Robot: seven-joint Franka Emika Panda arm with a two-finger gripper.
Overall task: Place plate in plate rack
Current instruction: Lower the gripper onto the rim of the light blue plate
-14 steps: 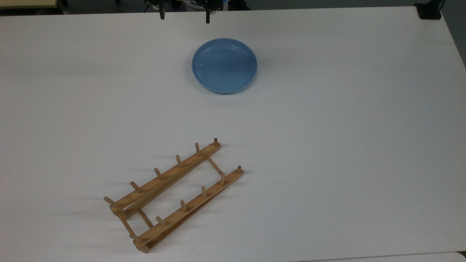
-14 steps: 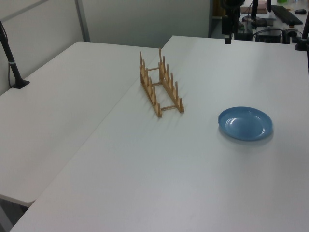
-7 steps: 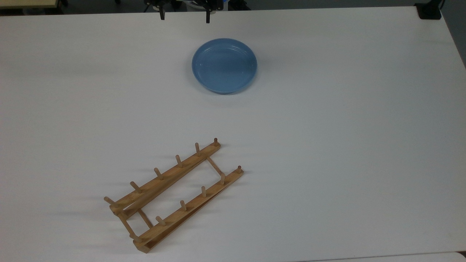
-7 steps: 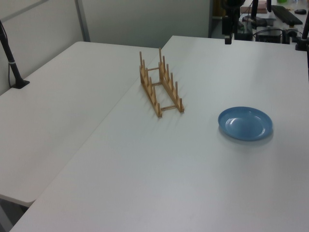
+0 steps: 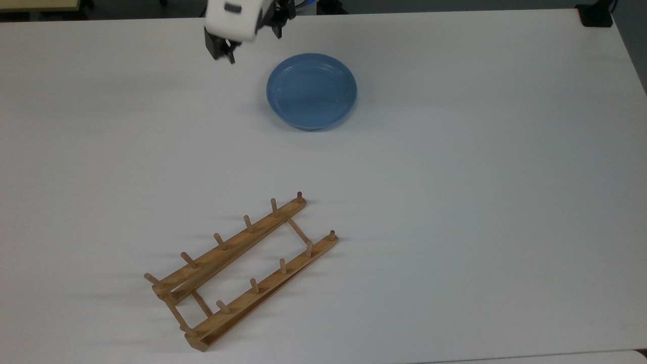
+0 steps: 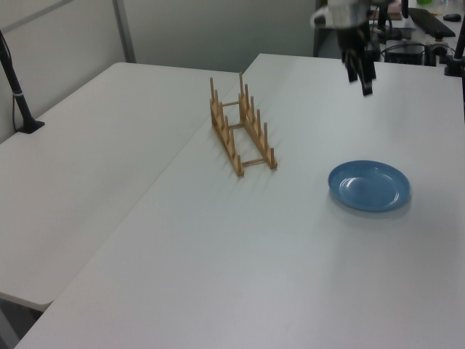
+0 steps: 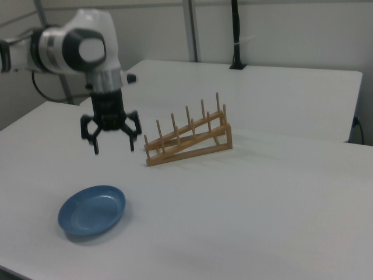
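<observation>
White table [image 5: 455, 202], plate [image 5: 312, 91] flat, open tool [image 7: 113, 146] above, apart.

An office-like robotics lab; plain white tables [image 6: 109, 145] pushed edge to edge; grey partition walls [image 7: 280, 29] behind; a black clamped pole [image 6: 14, 87] on one table; a keyboard [image 6: 431, 22] and cables on a far desk.

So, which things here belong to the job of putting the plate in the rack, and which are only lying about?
For the job:
- plate, flat on the table
- rack, nothing in it
- end effector, open, above the table near the plate

Only lying about:
- black post on the neighbouring table
- table itself, just the support
</observation>
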